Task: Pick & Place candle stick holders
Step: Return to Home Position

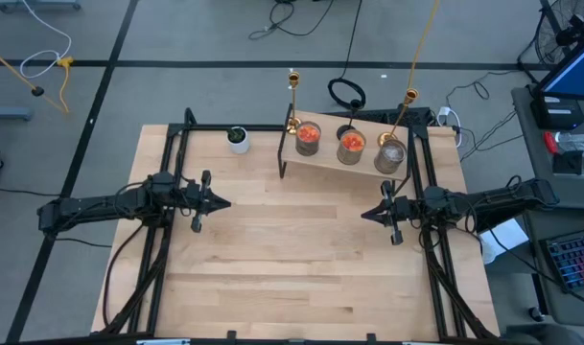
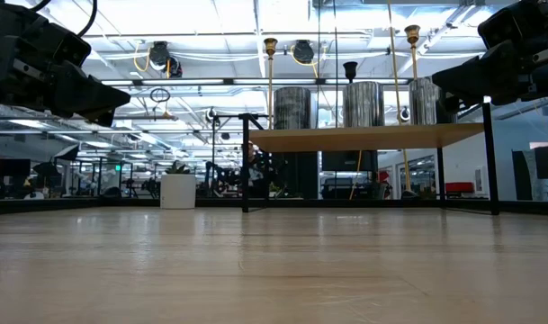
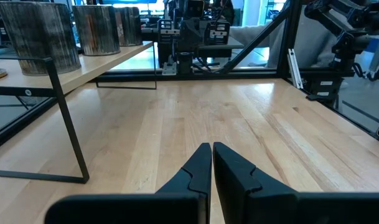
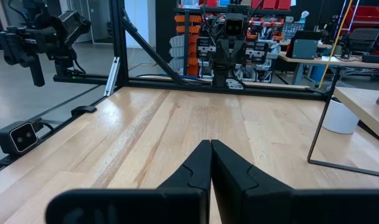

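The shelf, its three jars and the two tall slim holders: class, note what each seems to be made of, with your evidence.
Shelf: pale matt wood by its grain, on thin black legs, probably metal. Jars: likely metal, ribbed and reflective, two showing orange-red inside from above. Holders: bright gold mirror shine, probably polished metal.

no legible text, labels or numbers, background signage perhaps too blurred
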